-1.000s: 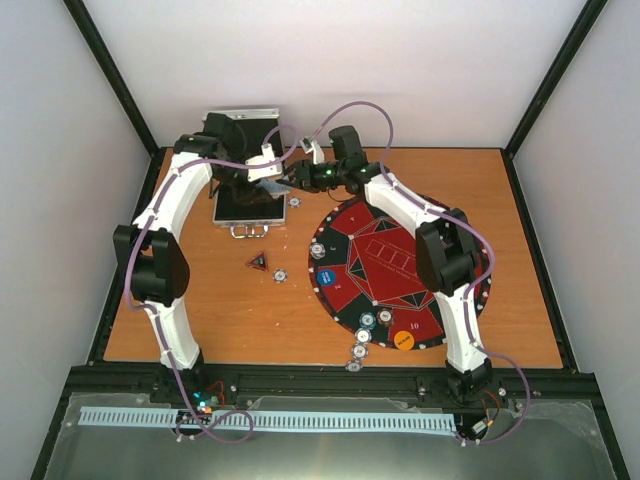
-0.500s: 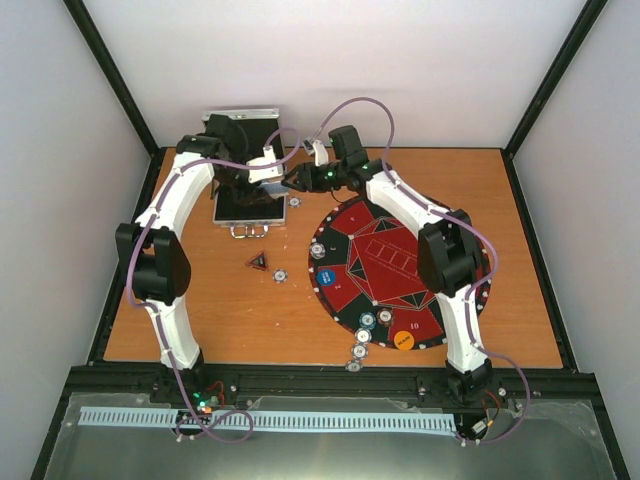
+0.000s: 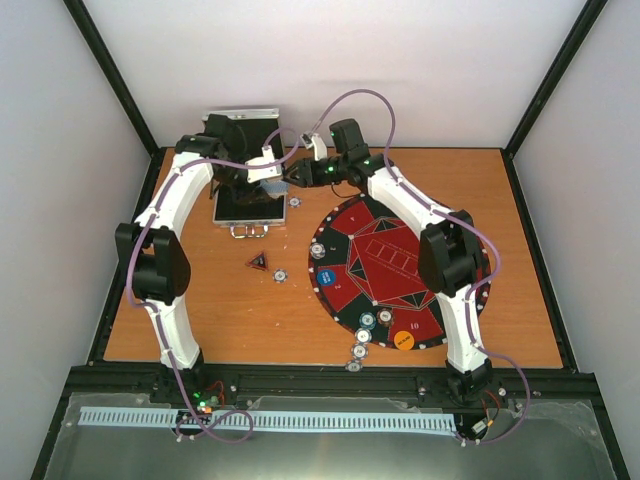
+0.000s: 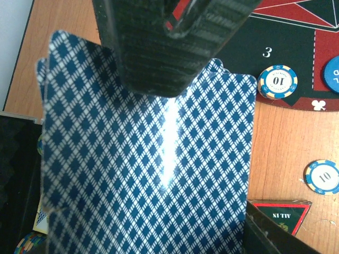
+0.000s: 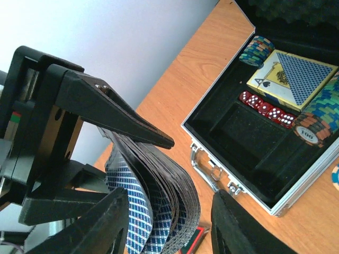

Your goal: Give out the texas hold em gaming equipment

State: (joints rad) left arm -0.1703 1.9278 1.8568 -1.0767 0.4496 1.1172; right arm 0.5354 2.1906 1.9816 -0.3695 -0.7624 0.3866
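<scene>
Closest to my bases, three small round poker chips with spotted rims (image 3: 358,352) trail off the near rim of the round red-and-black felt mat (image 3: 375,268). Beside them lies a coin-sized orange disc (image 3: 403,340) whose print I cannot read. Farther in, the mat carries a white "3" and a club sign. A blue-and-yellow-rimmed chip (image 4: 277,82) at its edge reads "10", with a coin-sized blue disc (image 4: 333,74) near it. Off the mat, on the orange-brown wooden surface (image 3: 200,300), a blue-rimmed chip (image 4: 323,176) also shows "10". Near that chip, a black-and-red triangular plaque (image 4: 280,214) says "ALL IN" (upside down from my left wrist).

Since a second ago my right end effector (image 5: 170,197) has drawn back slightly from my left end effector (image 3: 262,171) over the far part of the surface. The chips, discs and plaque lie where they were.

My left end effector is closed on a sheaf of playing cards with blue-and-white diamond backs (image 4: 148,174), squeezing it so that it bows. My right one stands partly open, its fingers either side of the sheaf's free end with a gap on one side. Whether the other finger touches the cards I cannot tell. Farthest off, the open black case with a silver rim (image 5: 249,151) holds a row of red dice (image 5: 265,108), a boxed deck showing a spade (image 5: 288,79) and stacked chips (image 5: 318,114).
</scene>
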